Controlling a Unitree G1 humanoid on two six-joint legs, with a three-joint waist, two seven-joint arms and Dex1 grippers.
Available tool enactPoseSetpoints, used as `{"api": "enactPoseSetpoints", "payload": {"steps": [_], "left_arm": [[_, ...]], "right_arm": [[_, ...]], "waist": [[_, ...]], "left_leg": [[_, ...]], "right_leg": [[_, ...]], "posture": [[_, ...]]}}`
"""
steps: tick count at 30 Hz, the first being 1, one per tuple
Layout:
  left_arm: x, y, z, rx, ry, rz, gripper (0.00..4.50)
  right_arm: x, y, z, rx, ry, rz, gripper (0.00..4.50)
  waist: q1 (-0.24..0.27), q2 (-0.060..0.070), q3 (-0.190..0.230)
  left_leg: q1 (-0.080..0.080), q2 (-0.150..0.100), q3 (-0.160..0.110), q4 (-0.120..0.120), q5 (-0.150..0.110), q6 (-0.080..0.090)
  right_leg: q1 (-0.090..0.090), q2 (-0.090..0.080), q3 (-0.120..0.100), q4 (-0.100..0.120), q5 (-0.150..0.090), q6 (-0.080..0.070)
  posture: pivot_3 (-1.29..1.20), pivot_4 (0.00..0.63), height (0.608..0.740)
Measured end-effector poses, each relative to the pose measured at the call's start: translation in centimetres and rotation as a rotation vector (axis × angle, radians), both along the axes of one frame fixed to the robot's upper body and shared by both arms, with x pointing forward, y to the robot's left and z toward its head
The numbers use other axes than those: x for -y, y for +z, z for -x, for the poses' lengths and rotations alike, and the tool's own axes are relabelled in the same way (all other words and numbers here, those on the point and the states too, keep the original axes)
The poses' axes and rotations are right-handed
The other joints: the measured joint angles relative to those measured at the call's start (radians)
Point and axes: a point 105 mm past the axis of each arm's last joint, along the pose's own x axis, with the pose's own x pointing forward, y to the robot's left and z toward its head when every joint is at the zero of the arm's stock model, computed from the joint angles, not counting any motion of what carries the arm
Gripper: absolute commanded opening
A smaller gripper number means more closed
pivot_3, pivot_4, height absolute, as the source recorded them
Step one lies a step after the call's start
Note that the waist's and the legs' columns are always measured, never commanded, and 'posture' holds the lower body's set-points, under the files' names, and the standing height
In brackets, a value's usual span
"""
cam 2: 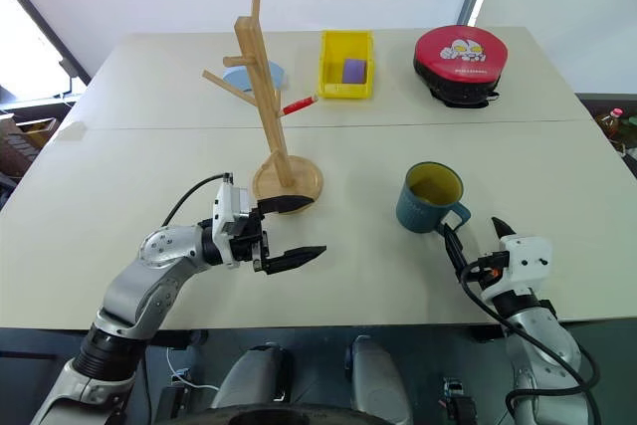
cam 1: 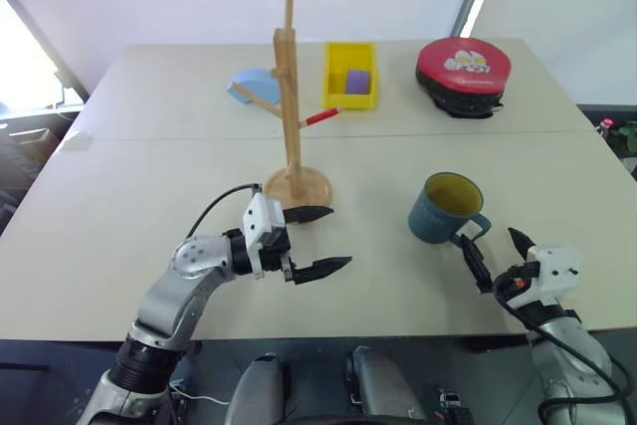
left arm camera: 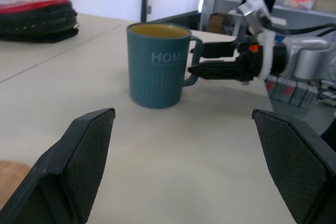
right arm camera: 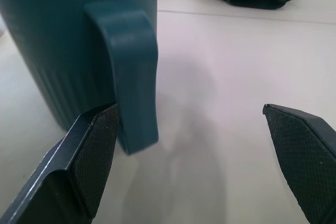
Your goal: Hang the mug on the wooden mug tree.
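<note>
The blue-grey mug (cam 1: 443,208) with a yellow-olive inside stands upright on the table at the right, its handle (right arm camera: 134,77) turned toward my right gripper (cam 1: 495,246). That gripper is open and level just short of the mug, and one finger (right arm camera: 89,161) lies close beside the handle; I cannot tell if they touch. The wooden mug tree (cam 1: 291,97) stands upright on its round base (cam 1: 309,189) in the middle, with a red-tipped peg (cam 1: 320,116). My left gripper (cam 1: 333,238) is open and empty just in front of the base, pointing toward the mug (left arm camera: 157,64).
A yellow bin (cam 1: 349,97) holding a purple block (cam 1: 356,80) sits behind the tree. A red round lidded thing (cam 1: 463,72) on a black base lies at the back right, and a blue flat object (cam 1: 254,82) at the back left. The table's front edge (cam 1: 398,330) runs just below both grippers.
</note>
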Motion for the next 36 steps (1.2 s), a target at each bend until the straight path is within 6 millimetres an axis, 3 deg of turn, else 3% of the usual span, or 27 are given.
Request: {"api": "enactPoseSetpoints", "payload": {"steps": [14,17,23,29,32,36], "left_arm": [[0.7,-0.3,0.8,-0.005,-0.032,-0.011,4.50],[0.7,-0.3,0.7,-0.004,-0.023,-0.008,4.50],[0.7,-0.2,0.7,0.003,-0.014,-0.005,4.50],[0.2,-0.3,0.6,0.008,0.009,0.000,4.50],[-1.2,-0.8,-0.2,-0.010,0.084,-0.009,4.50],[-3.7,-2.1,-1.1,-0.052,0.179,-0.039,4.50]], "right_arm": [[-0.1,-0.8,-1.3,0.004,-0.092,-0.103,4.45],[-0.5,-0.9,-1.7,0.004,-0.086,-0.118,3.17],[-1.0,-1.1,-1.9,-0.003,-0.070,-0.140,0.03],[-2.3,-1.4,-1.9,-0.028,0.005,-0.093,0.03],[-5.6,0.0,-1.8,-0.038,0.254,0.146,0.03],[-9.8,3.0,-2.6,0.051,0.490,0.292,0.03]], "waist": [[-0.001,0.000,0.000],[-0.001,0.000,0.000],[0.000,0.000,0.000],[-0.003,0.001,0.000],[-0.007,0.002,0.000],[-0.008,0.002,0.001]], "left_leg": [[0.000,0.000,0.000,0.000,0.000,0.000],[0.000,0.000,0.000,0.000,0.000,0.000],[0.000,0.000,0.000,0.000,0.000,0.000],[0.000,0.000,0.000,0.000,0.000,0.000],[0.000,0.001,0.001,0.000,0.000,0.000],[0.000,0.001,0.000,0.001,0.000,0.000]], "right_leg": [[0.000,0.000,0.000,0.000,0.000,0.000],[0.000,0.000,0.000,0.000,0.000,0.000],[0.000,0.000,0.000,0.000,0.000,0.000],[-0.001,0.000,0.000,0.000,0.000,0.000],[-0.001,0.001,0.000,0.000,0.000,0.000],[-0.001,0.002,0.000,0.001,0.000,0.000]], "posture": [[0.00,0.150,0.740],[0.00,0.150,0.740],[0.00,0.150,0.740],[0.00,0.150,0.740],[0.00,0.150,0.740],[0.00,0.150,0.740]]}}
